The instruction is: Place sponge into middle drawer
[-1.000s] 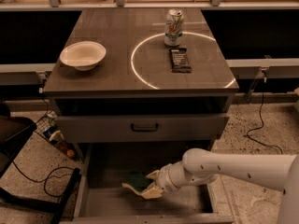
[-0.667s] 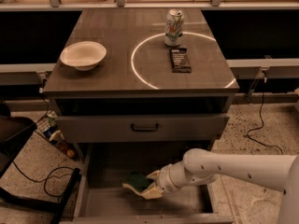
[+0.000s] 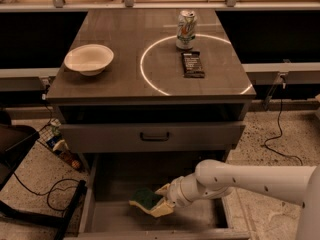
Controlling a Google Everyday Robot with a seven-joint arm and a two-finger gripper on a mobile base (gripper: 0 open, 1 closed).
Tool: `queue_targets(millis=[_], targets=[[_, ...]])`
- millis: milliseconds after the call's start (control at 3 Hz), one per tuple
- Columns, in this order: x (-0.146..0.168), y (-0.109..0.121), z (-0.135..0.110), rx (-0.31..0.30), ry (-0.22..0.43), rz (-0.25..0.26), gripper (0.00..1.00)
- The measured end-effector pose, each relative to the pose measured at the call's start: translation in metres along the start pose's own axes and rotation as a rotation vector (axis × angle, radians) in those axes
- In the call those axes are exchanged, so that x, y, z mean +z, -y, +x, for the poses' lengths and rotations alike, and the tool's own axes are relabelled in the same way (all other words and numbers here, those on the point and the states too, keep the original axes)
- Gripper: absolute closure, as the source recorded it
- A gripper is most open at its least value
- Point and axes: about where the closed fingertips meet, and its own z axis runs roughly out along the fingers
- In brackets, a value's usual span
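The sponge [image 3: 144,198], dark green on top with a yellow edge, is between the fingers of my gripper [image 3: 160,200]. The gripper reaches in from the right on a white arm [image 3: 250,178] and is opening around the sponge's right end. Both are inside the pulled-out middle drawer [image 3: 107,219], low over its smooth grey floor, left of centre. I cannot tell whether the sponge touches the floor.
Above the open drawer is another drawer with a grey front and dark bar handle [image 3: 154,136], slightly out. On the cabinet top stand a white bowl [image 3: 89,59], a soda can [image 3: 186,30] and a dark snack bar [image 3: 192,64]. Cables and a dark chair base [image 3: 30,194] lie at the left.
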Motion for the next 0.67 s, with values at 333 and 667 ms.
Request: queue_targets(millis=[333,667], targets=[[0.0013,-0.0010,-0.0001,-0.001,0.000,-0.003,0.04],[0.0020,-0.0016,-0.0002,-0.001,0.000,-0.005,0.00]])
